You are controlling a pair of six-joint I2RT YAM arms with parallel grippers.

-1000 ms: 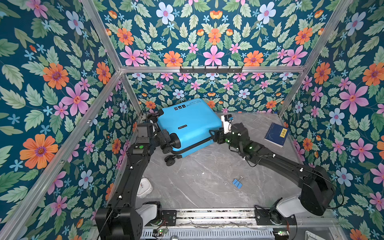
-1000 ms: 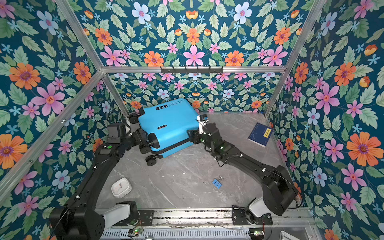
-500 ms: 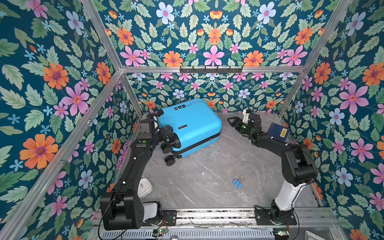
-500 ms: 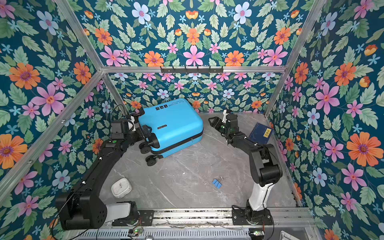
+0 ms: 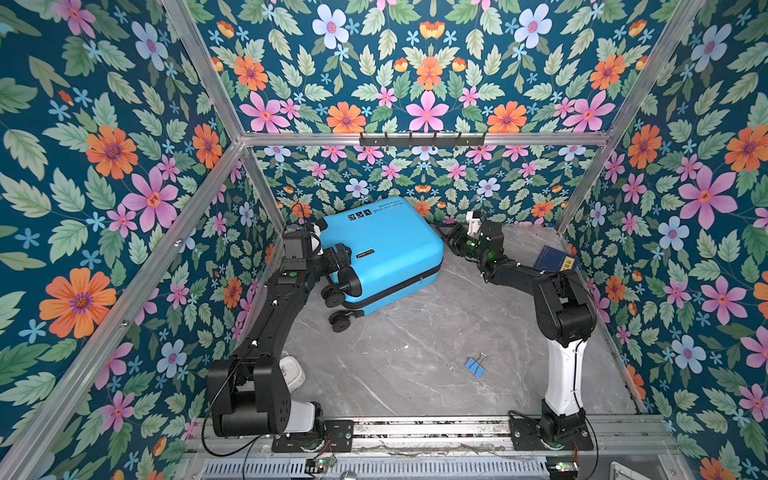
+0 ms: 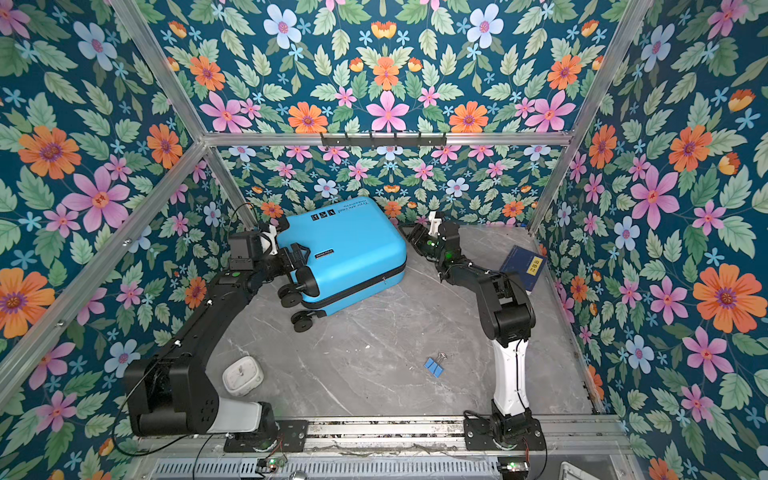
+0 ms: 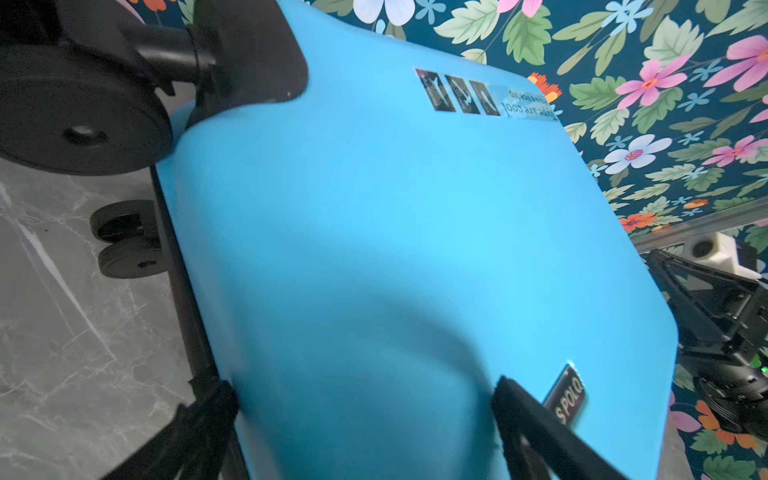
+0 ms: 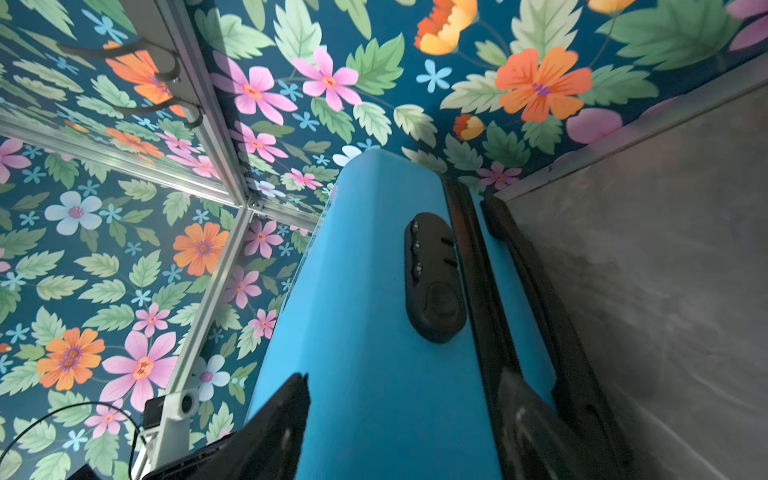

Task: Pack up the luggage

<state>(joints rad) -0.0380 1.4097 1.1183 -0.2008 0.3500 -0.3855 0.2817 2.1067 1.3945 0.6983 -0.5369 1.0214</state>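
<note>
**Suitcase** (image 5: pixel 386 249): sky-blue hard shell, laid flat on one broad face in the far left corner of the counter (image 5: pixel 415 357). The wheels (image 5: pixel 338 322) are turned toward the left edge. The zip seam is seen shut along every visible side.

**Left claw** (image 5: pixel 341 258): spread wide and set astride the wheel-end corner of the suitcase. In the left wrist view the blue shell is seen between the jaws. Whether it is touched cannot be told.

**Right claw** (image 5: pixel 451 240): spread and placed at the opposite end of the suitcase, near the lock (image 8: pixel 432 278). In the right wrist view the side wall and seam are seen passing between the jaws. Whether they press on the shell cannot be told.

**Loose items, all outside the suitcase:**
- book (image 5: pixel 555 261), by the right edge near the far right corner
- binder clip (image 5: pixel 474 367), toward the near edge
- clock (image 6: pixel 242 374), near the near left corner

**Change noted:**
- A second ago the right claw was at this same end of the suitcase.
- Half a second ago it had been drawn off toward the book.
- It has now been brought back.
- The suitcase has barely been shifted, the lid has not been raised, and the left claw has been kept in place.

**Bearing on the task:** the opening step is judged unfinished, with a fresh approach to the seam being made. Packing itself is judged not yet begun.
</note>
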